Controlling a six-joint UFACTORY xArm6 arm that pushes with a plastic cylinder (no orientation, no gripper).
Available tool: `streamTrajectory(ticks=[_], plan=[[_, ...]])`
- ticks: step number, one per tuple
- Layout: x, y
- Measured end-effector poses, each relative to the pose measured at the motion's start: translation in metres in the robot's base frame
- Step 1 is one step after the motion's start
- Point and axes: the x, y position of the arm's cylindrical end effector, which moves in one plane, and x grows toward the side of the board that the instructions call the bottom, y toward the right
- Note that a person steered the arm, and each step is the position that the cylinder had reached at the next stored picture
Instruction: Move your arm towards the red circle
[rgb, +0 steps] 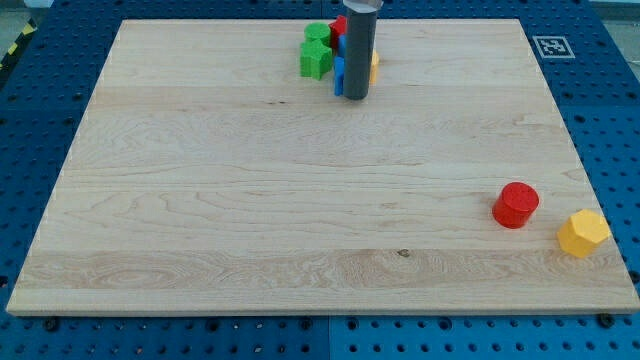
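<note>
The red circle (516, 205) is a short red cylinder lying on the wooden board (250, 200) near the view's right edge, low down. A yellow hexagon block (583, 233) lies just to its lower right. My tip (356, 96) is at the view's top centre, far up and left of the red circle. The rod stands in front of a cluster of blocks: two green blocks (316, 52), a red block (339, 31), two blue blocks (340, 73) and a yellow block (373, 66), partly hidden by the rod.
A black-and-white marker tag (551, 46) sits at the board's top right corner. Blue perforated table (40, 120) surrounds the board on all sides.
</note>
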Motion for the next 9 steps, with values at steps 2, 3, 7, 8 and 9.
streamTrajectory(ticks=[2,3,7,8,9], plan=[[-0.003,-0.008],[-0.001,-0.008],[0.093,0.081],[0.105,0.104],[0.109,0.134]])
